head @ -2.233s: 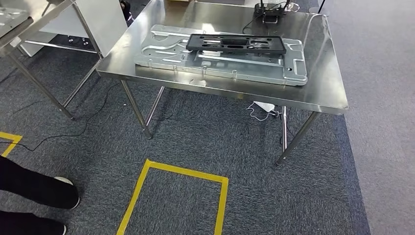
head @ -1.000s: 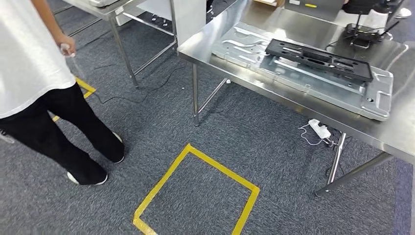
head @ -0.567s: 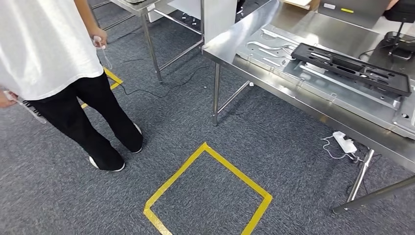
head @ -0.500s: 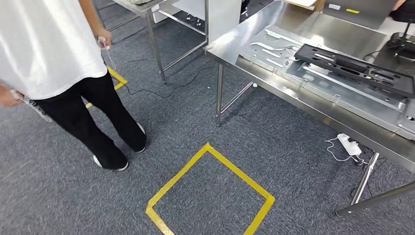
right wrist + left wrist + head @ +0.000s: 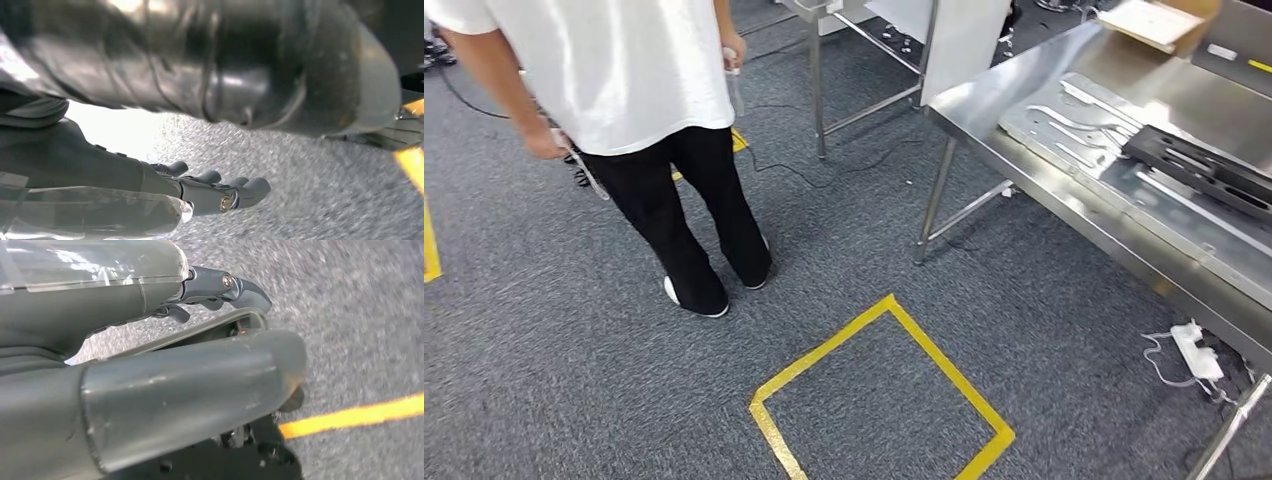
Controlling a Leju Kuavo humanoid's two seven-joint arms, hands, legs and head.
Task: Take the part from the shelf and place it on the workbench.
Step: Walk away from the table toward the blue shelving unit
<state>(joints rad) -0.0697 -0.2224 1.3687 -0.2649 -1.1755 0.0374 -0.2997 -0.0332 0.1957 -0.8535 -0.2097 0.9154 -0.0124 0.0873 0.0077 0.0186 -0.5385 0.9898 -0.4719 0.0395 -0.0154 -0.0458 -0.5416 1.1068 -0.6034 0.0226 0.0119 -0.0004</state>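
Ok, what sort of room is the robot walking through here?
Probably a workshop or robot test lab: steel tables, a pressed metal panel with a black frame lying on it, yellow tape squares marking the grey carpet, and a person standing by.

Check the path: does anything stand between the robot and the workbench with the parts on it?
Nothing visible blocks it. The workbench with the black part stands to the right across bare carpet. The person stands off to the left. Both hands hang over the floor holding nothing.

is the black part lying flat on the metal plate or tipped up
Flat: the black part lies along the top of the silver plate on the steel table.
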